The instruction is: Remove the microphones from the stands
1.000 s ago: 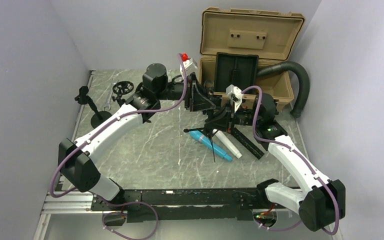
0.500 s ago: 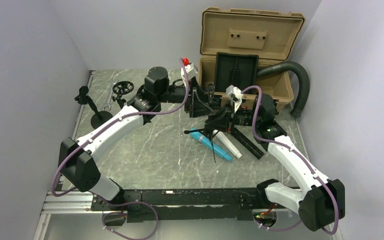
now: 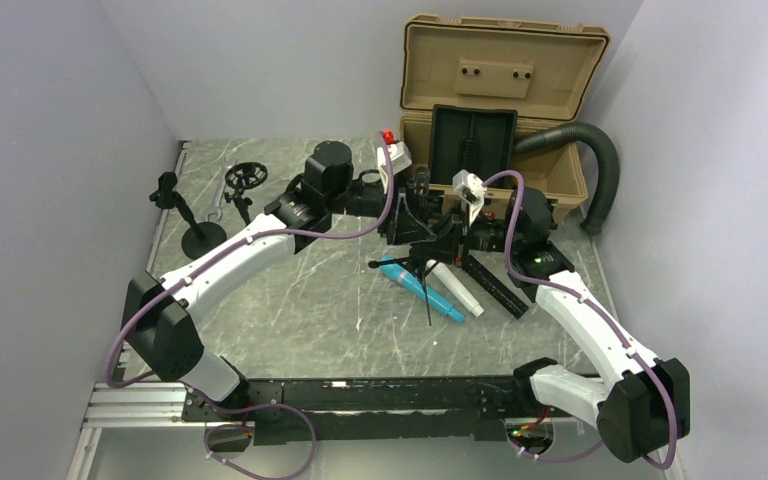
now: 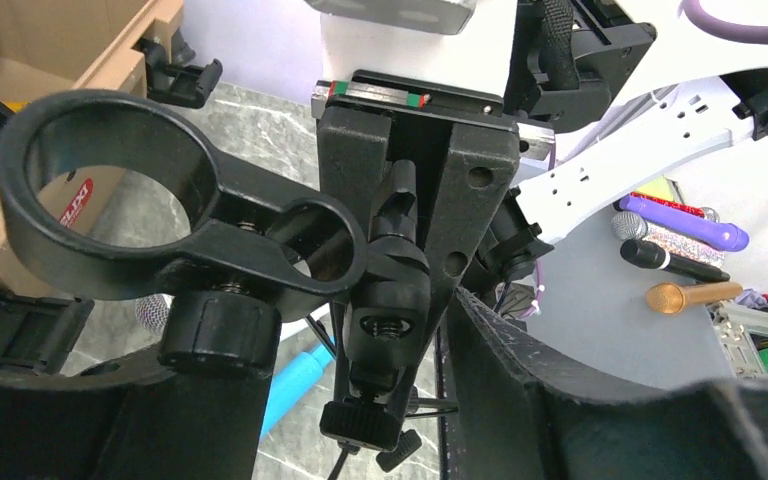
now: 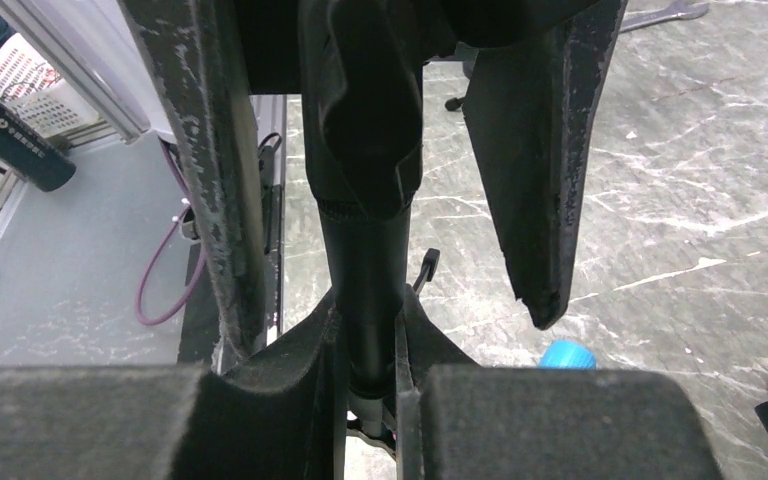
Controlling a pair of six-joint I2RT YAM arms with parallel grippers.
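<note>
Grey marbled desk (image 3: 300, 300), tan hard case (image 3: 505, 60) open at back. Right gripper (image 5: 370, 390) is clamped shut on black tripod stand's pole (image 5: 365, 270). Left gripper (image 4: 360, 370) is spread open astride the clip head. Black ring clip (image 4: 110, 180) is seen empty; blue-bodied mic (image 3: 418, 284) lies on desk under stand. Work at clip goes on; next, left gripper to close on clip head. Red sticker (image 4: 75, 195) on case: text unreadable.

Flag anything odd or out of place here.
The black plastic ring clip on the black tripod stand holds nothing. A blue cylindrical microphone and a white tube lie loose on the grey marble table by its legs.
</note>
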